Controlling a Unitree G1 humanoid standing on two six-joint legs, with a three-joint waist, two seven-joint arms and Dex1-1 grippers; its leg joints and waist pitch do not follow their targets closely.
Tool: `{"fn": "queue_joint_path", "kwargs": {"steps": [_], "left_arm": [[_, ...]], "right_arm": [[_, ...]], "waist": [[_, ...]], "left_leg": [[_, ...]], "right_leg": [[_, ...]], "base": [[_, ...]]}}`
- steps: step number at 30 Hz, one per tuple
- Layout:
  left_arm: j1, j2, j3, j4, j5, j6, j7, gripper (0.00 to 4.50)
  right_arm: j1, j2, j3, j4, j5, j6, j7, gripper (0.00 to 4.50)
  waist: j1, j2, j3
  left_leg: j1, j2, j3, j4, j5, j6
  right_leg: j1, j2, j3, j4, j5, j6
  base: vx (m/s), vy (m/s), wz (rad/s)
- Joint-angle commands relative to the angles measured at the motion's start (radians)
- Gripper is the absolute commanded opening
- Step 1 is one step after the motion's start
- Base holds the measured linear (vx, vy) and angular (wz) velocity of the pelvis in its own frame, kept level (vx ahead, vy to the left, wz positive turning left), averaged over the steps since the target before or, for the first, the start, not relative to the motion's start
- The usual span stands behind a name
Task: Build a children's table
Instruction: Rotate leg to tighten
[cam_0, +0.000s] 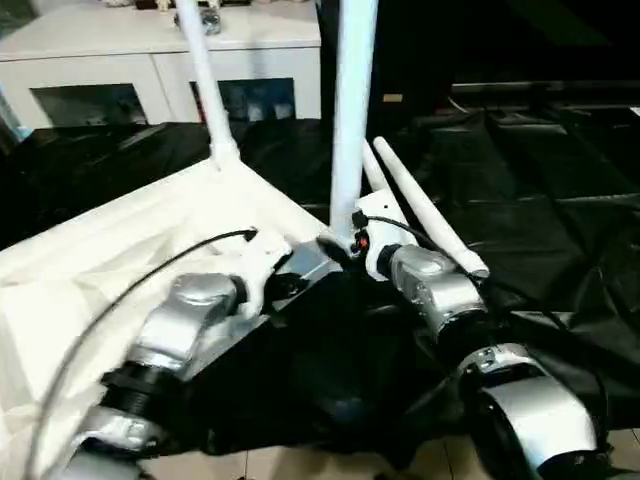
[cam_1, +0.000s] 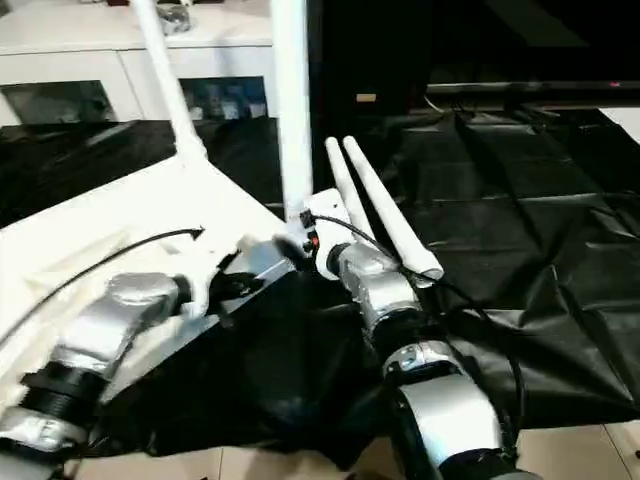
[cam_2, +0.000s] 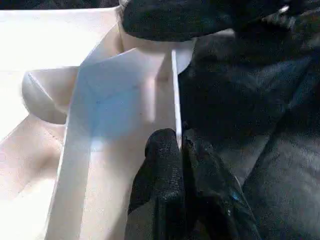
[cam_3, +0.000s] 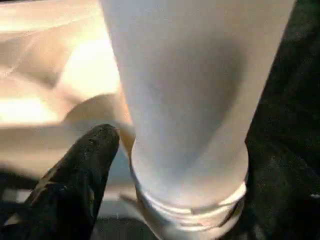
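The white top lay upside down at the frame's left on the black cloth. If the left gripper, clenched on its rim, slipped, the top could shift. The upright leg stood between the right gripper's spread fingers, touching neither; it might lean.

head pair: look down over forearms at top, shared | left wrist: close on rim | right wrist: close on leg
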Motion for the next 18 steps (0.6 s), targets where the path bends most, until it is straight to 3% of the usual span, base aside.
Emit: {"fn": "queue_joint_path", "kwargs": {"steps": [1,3,9,12,16,18], "left_arm": [[-0.009,-0.023,-0.049,-0.052,-0.028,-0.048,-0.064,0.00],[0.015,0.013,-0.054,-0.070,-0.052,-0.076,-0.156,0.00],[0.043,0.088,-0.067,-0.123,-0.109,-0.079,-0.307,0.00],[0.050,0.114,-0.065,-0.125,-0.110,-0.086,-0.349,0.00],[0.057,0.147,-0.062,-0.118,-0.109,-0.103,-0.404,0.00],[0.065,0.168,-0.068,-0.127,-0.115,-0.100,-0.429,0.00]], "right_arm": [[0.005,0.041,0.084,-0.022,-0.003,0.015,0.154,3.87],[0.028,-0.041,0.113,-0.103,0.009,0.025,0.333,3.87],[0.068,-0.162,0.163,-0.204,0.021,0.043,0.540,3.87],[0.090,-0.199,0.188,-0.255,0.027,0.056,0.612,3.87],[0.107,-0.226,0.205,-0.309,0.030,0.083,0.673,3.87],[0.117,-0.233,0.211,-0.331,0.027,0.095,0.687,3.62]], "waist": [[0.004,0.005,-0.073],[0.008,0.007,-0.075],[0.023,0.001,-0.078],[0.030,-0.003,-0.075],[0.034,-0.004,-0.073],[0.037,-0.006,-0.070]], "left_leg": [[-0.017,0.018,-0.003,-0.065,-0.120,0.082],[-0.017,0.021,0.001,-0.062,-0.104,0.102],[-0.018,0.025,0.004,-0.058,-0.050,0.130],[-0.019,0.024,0.006,-0.057,-0.056,0.135],[-0.022,0.022,0.006,-0.057,-0.074,0.118],[-0.020,0.021,0.006,-0.059,-0.101,0.101]], "right_leg": [[0.066,-0.062,0.057,-0.068,-0.241,-0.193],[0.067,-0.061,0.058,-0.064,-0.205,-0.209],[0.064,-0.060,0.062,-0.047,-0.114,-0.250],[0.063,-0.060,0.063,-0.052,-0.147,-0.243],[0.060,-0.060,0.065,-0.057,-0.211,-0.213],[0.058,-0.059,0.065,-0.064,-0.270,-0.190]], "base": [[0.000,0.000,0.00],[0.000,0.000,0.00],[0.000,0.000,0.00],[0.000,0.000,0.00],[0.000,0.000,0.00],[0.000,0.000,0.00]]}}
